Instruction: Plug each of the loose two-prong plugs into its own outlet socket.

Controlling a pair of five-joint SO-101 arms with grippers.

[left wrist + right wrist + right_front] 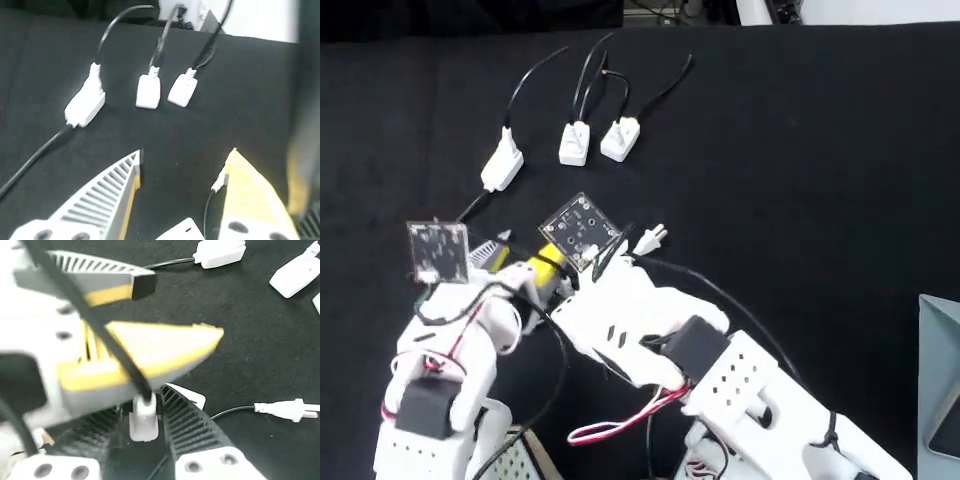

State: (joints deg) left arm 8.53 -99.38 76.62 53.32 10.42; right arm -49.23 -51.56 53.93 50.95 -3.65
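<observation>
Between the dark ribbed jaws of the right gripper (142, 402) sits a white plug (144, 426), pinched by its body. Its prongs are hidden, and its black cord (100, 335) runs out ahead across the yellow jaw of the left gripper (185, 155). That gripper hangs just in front, jaws spread wide and holding nothing. Off to one side of the right gripper a second plug (285, 410) lies flat on the surface (820, 150), both prongs bare. Well ahead of the left gripper two sockets (148, 91) (182, 92) lie side by side, each trailing a cord away. Farther to the side is a longer white piece (85, 102) with cord at both ends, probably a pair already joined. The plugs look light, hard and smooth, so a grip across the flat sides of the body, behind the prongs, should hold best and keep the thin prongs free. The cord seems springy enough to twist a plug in a loose pinch. The sockets appear unfixed and light, so they would likely slide when pushed. One should probably be clamped by its body near the cord end before a plug is pressed in.
</observation>
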